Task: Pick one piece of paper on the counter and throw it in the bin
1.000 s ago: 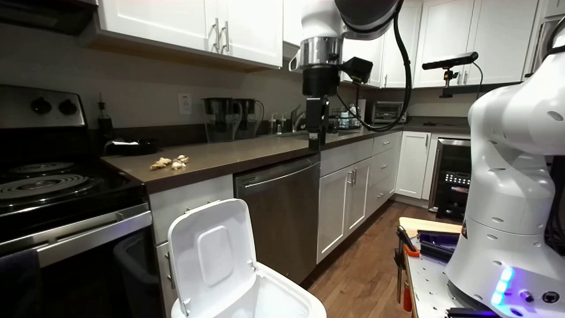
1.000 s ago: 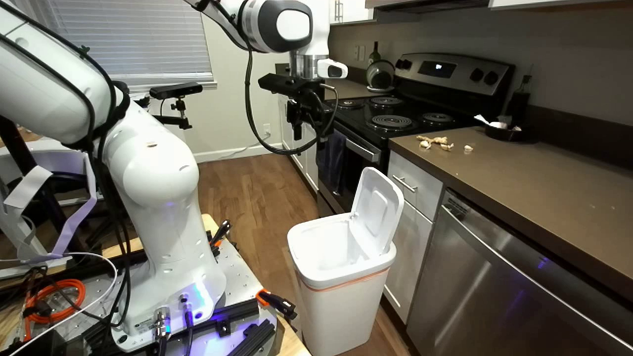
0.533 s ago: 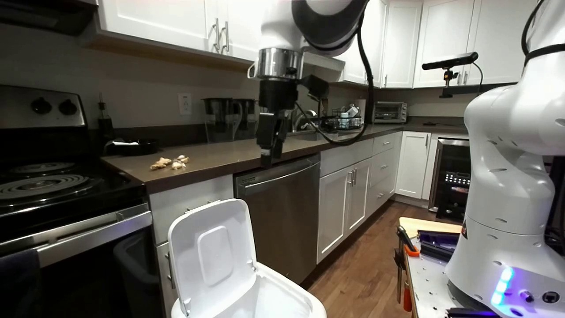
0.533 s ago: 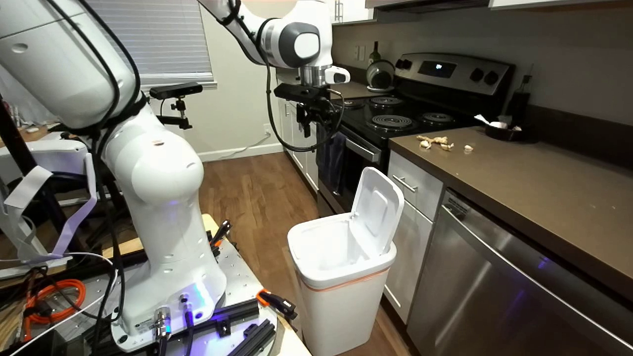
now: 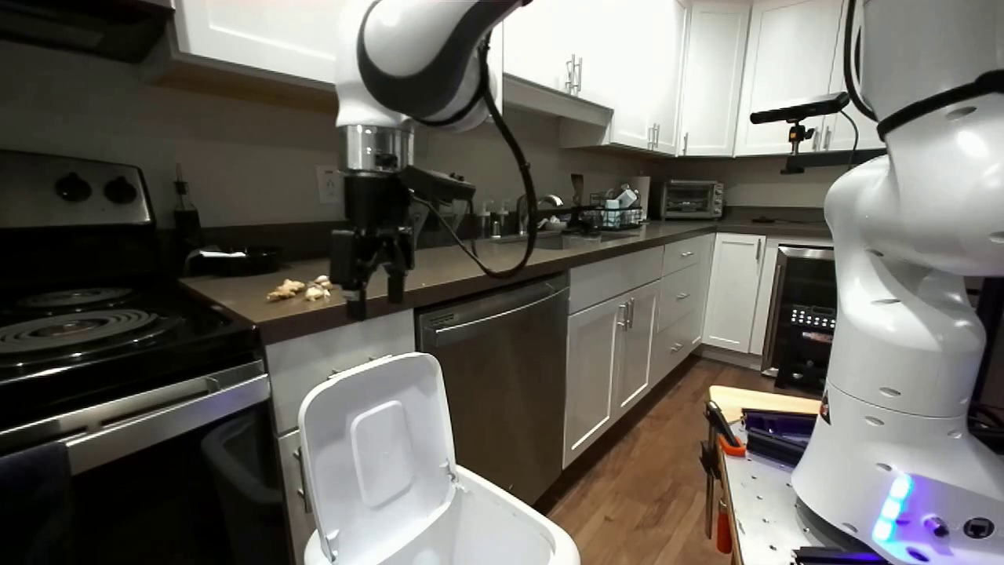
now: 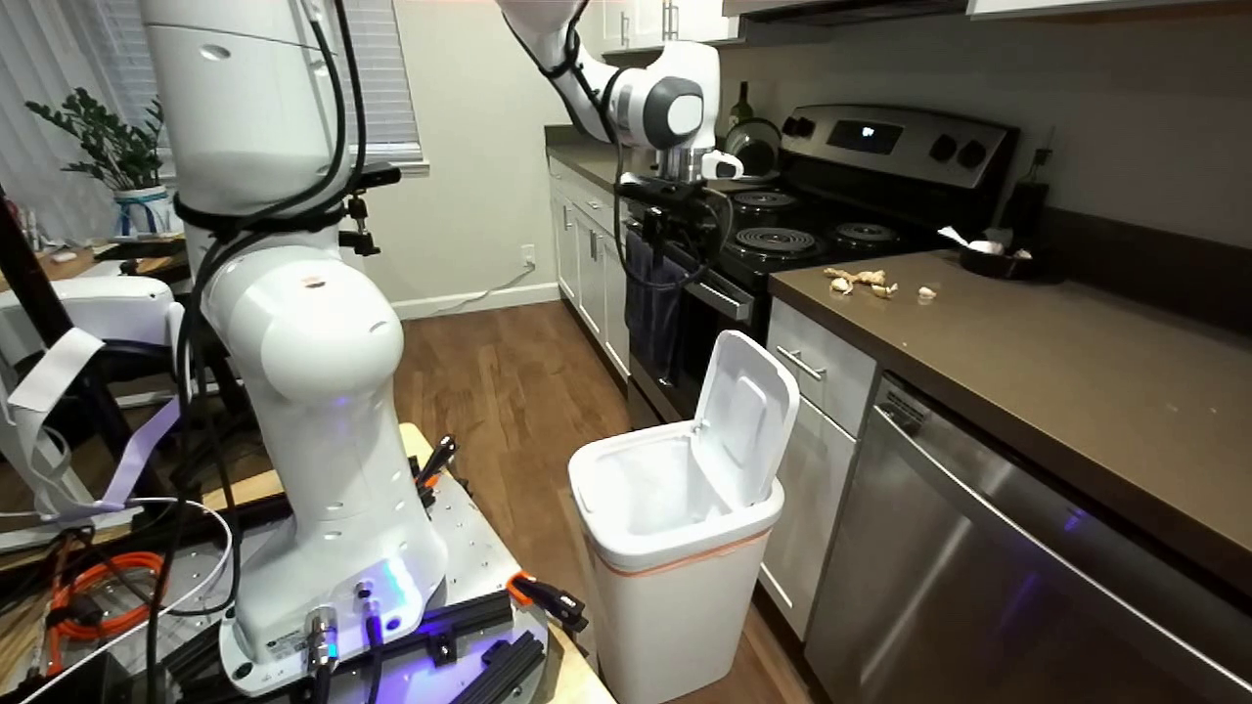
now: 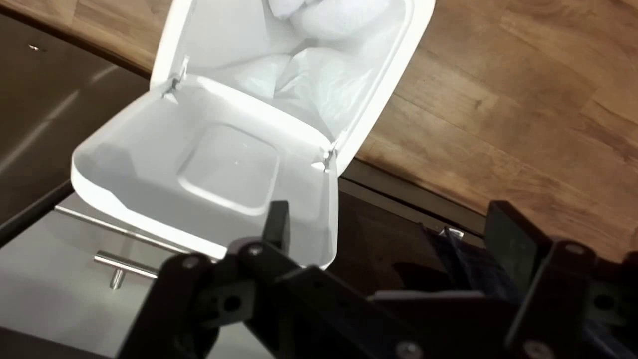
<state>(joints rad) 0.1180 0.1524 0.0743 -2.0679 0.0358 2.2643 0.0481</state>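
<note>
Standing on its perforated mounting plate (image 6: pixel 479 543), the robot arm (image 6: pixel 303 332) is upright at the base and runs out of the top of both exterior views. Its far section (image 5: pixel 427 67) shows again below the top edge, slanted down to a bend, and the metal flange (image 5: pixel 378 149) beneath hangs near vertical. The gripper (image 5: pixel 376 298) points down toward the wooden floor (image 6: pixel 479 381); a black cable (image 5: pixel 524 161) forms a loose loop alongside.

Finger condition: released. In the wrist view, the finger pads (image 7: pixel 513 244) stand wide apart and face each other.

Gripper location: higher than the raised lid (image 6: pixel 748 416) and apart from it. In an exterior view, the front edge of the counter (image 5: pixel 443 276) shows behind it.

Bin location: the white bin (image 6: pixel 675 626) stands on the floor before the drawer cabinet (image 6: pixel 817 479), near the dishwasher (image 5: pixel 494 384). The lid is hinged open on the counter side, leaning slightly back. Pale, crumpled material (image 7: pixel 319 75) is visible inside.

Counter contents: small pieces resembling ginger and garlic (image 6: pixel 869 278) lie near the stove (image 6: pixel 910 147). Farther back sits a dark dish (image 6: pixel 993 264), with a white item (image 6: pixel 954 237) sticking out of it. Whether that item is paper cannot be told from where I stand.
</note>
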